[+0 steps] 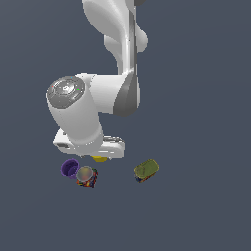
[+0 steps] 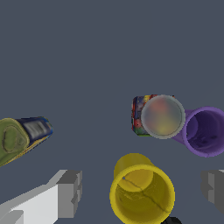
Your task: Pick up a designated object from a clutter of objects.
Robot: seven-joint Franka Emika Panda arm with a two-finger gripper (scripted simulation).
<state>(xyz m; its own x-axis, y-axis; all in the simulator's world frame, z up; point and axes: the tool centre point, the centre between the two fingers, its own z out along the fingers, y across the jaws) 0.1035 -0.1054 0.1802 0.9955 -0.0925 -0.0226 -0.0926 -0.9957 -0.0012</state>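
Yellow cup [image 2: 142, 192] sits nearest my wrist camera, between the tool's [image 2: 142, 192] spread fingers [image 2: 70, 192], nothing gripped. Purple cup [image 2: 204, 131] touches the multicoloured can [image 2: 158, 116], which stands upright beyond. Green-topped can [image 2: 19, 136] lies well apart.

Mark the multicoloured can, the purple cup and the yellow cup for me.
multicoloured can [image 2: 162, 116], wrist view, on its grey-silver top.
purple cup [image 2: 205, 131], wrist view, inside its open mouth.
yellow cup [image 2: 142, 192], wrist view, inside its open mouth.
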